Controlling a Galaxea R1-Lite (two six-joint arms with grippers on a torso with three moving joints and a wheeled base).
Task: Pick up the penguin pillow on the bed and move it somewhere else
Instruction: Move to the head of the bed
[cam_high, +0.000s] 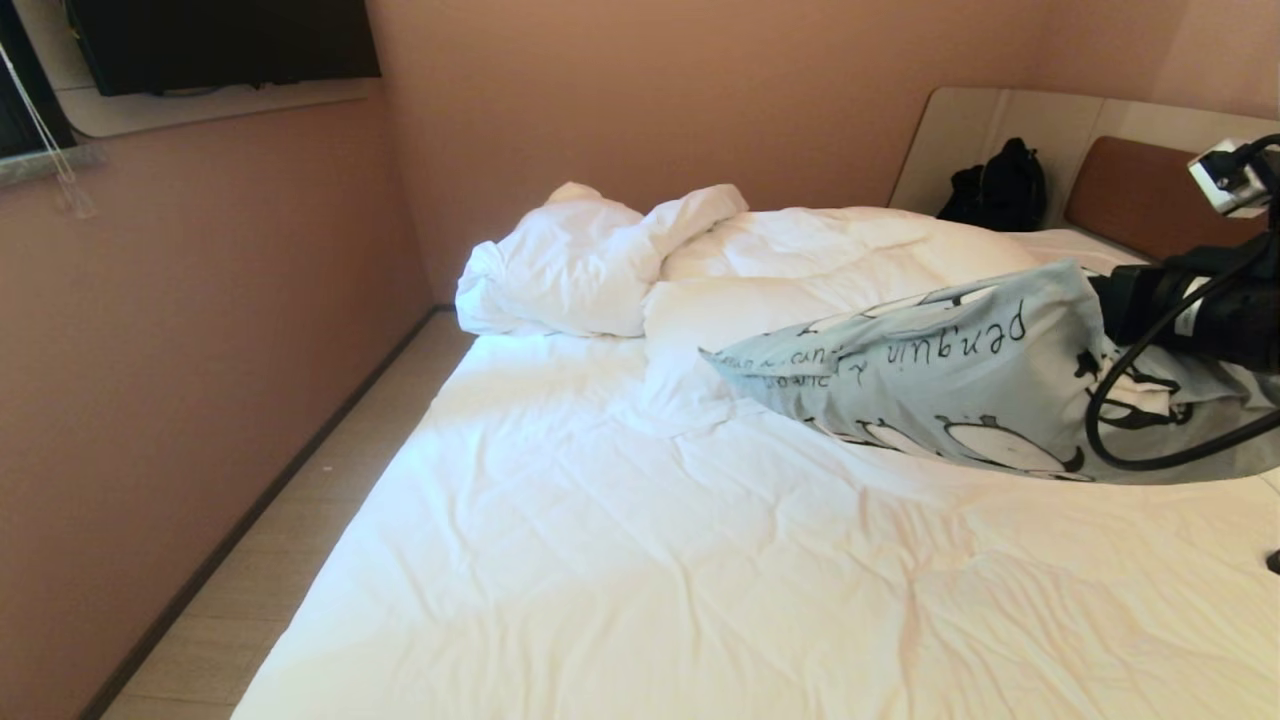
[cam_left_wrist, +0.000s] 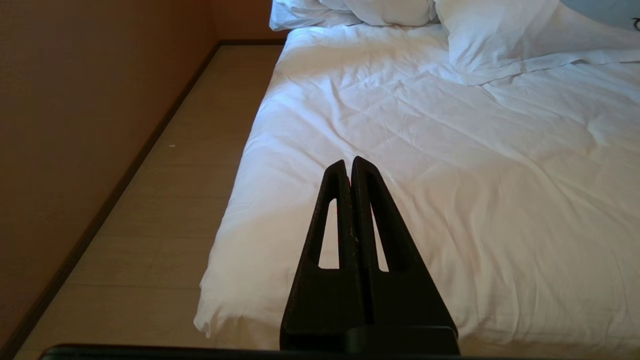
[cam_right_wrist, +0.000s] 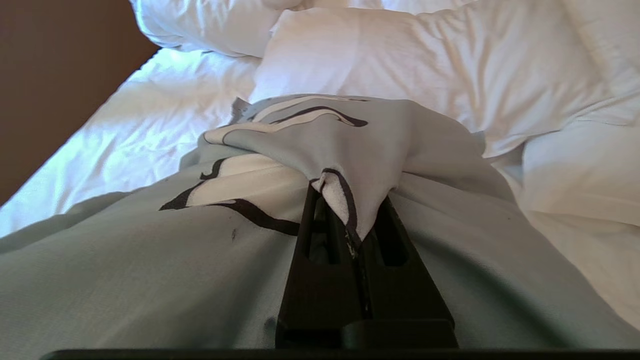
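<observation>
The right hand (cam_right_wrist: 356, 235) is clamped on a pinch of the penguin pillow (cam_high: 960, 370), which hangs lifted over the bed (cam_high: 620, 540), near the headboard (cam_high: 1140, 190). Pickup looks done; setting it down elsewhere remains. The right wrist view shows the pinched fabric. The left hand (cam_left_wrist: 348, 167), fingers together and empty, hovers above the bed's foot.

walls (cam_high: 620, 90): pink-brown | floor (cam_high: 300, 540): pale planks | black bag (cam_high: 1000, 187) in corner

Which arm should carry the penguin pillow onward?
Right. The right gripper is shut on the penguin pillow, lifted above the bed. The left gripper is shut, empty, at the bed's edge.
</observation>
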